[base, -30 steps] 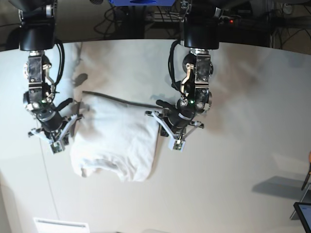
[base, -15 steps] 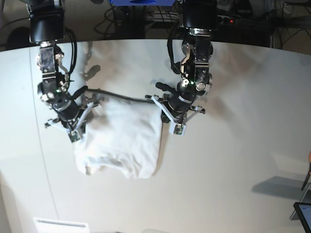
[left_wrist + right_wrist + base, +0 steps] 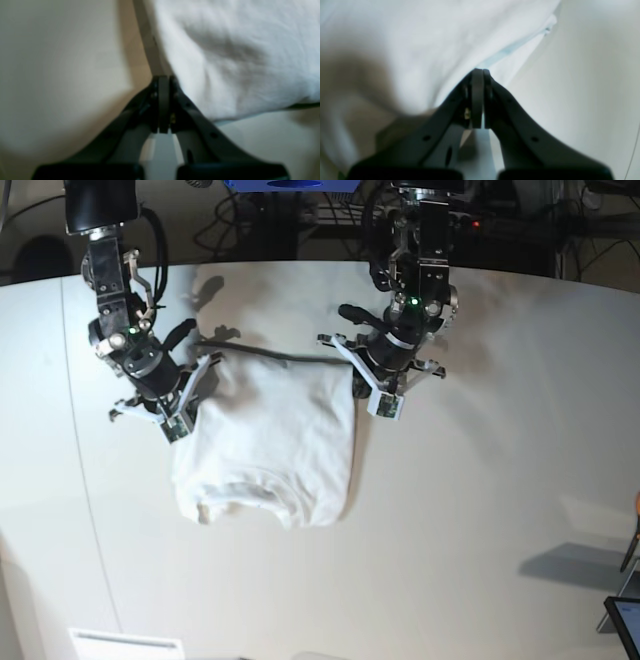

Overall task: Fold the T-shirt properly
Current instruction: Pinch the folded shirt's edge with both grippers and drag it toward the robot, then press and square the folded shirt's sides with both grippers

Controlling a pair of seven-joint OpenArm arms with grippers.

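- T-shirt (image 3: 268, 442) is lying on the tabletop (image 3: 480, 480), roughly center-left in the base view, folded into a narrow-ish rectangle w/ the rounded collar end toward the near edge.
- Top edge of the shirt looks lifted a bit, there's a dark shadow line running under it between the two arms.
- Left gripper (image 3: 385, 402) (right side of base view) sits at the shirt's upper right corner. Jaws are pressed fully together in the left wrist view (image 3: 163, 78), and the white fabric (image 3: 237, 55) runs right up against the tips. Looks like it's pinching the shirt edge, but the actual bit of cloth between the pads is too blurry to make out.
- Right gripper (image 3: 172, 426) (left side of base view) is at the upper left corner of the shirt. Jaws closed tight too (image 3: 478, 71), cloth (image 3: 420, 40) bunched right at the tips w/ a hem line leading away from them, so it's clamped on the shirt edge.
- Both wrist views are pretty soft/blurred, fyi.
- Rest of the shirt body is flat on the table, some wrinkles near the collar end.
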